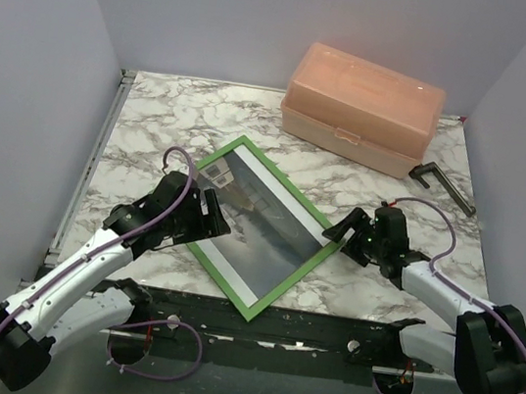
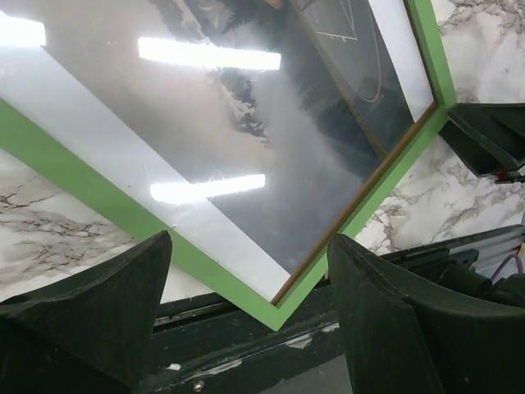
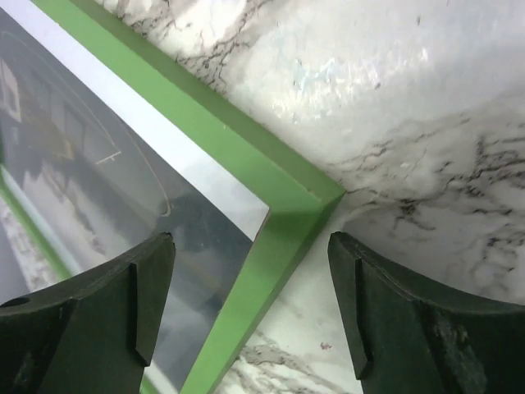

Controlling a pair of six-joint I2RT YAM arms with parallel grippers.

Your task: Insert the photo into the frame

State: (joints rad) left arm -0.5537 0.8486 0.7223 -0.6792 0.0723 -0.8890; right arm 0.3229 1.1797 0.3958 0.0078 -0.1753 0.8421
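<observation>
The green frame [image 1: 290,191] lies flat and face up on the marble table, turned like a diamond. The grey misty photo [image 1: 259,226] shows inside it behind glare. My left gripper [image 1: 209,211] is open and empty over the frame's left side. In the left wrist view the gripper [image 2: 248,242] hangs above the frame's near corner [image 2: 283,312], and the photo [image 2: 271,164] has a thin brown strip along its inner edge. My right gripper [image 1: 345,234] is open and empty at the frame's right corner. In the right wrist view the gripper [image 3: 250,238] straddles that corner [image 3: 303,201], and the photo [image 3: 98,189] lies to the left.
A peach plastic box [image 1: 360,110] stands at the back right. A dark L-shaped tool [image 1: 443,184] lies to its right. The frame's near corner overhangs the black rail [image 1: 343,326] at the table's front edge. Grey walls close in both sides.
</observation>
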